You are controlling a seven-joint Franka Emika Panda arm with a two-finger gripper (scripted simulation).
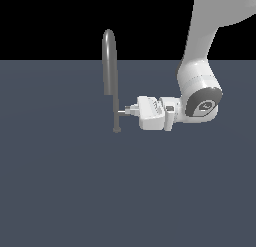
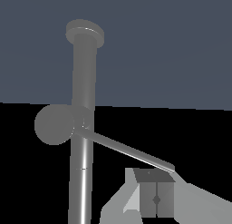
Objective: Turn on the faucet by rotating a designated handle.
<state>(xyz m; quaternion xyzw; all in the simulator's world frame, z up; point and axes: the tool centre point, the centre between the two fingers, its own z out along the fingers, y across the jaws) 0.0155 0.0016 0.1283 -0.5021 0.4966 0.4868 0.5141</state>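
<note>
The faucet [image 1: 109,61] is a tall slim grey tap with an arched spout, standing on a small round base on the dark floor. In the wrist view its stem [image 2: 84,78] runs straight through the picture. The handle [image 1: 121,111] is a short thin stub off the stem low down; the wrist view shows it as a slim bar [image 2: 127,149] slanting away from the stem. My gripper [image 1: 129,110] reaches in level from the exterior view's right. Its fingers are shut together [image 2: 155,175], and the bar's free end rests against the fingertip edge, not between the fingers.
A flat dark grey floor [image 1: 60,191] spreads around the faucet. My white arm [image 1: 200,86] comes down from the upper part of the exterior view's right. A round grey disc [image 2: 54,124] sits beside the stem in the wrist view.
</note>
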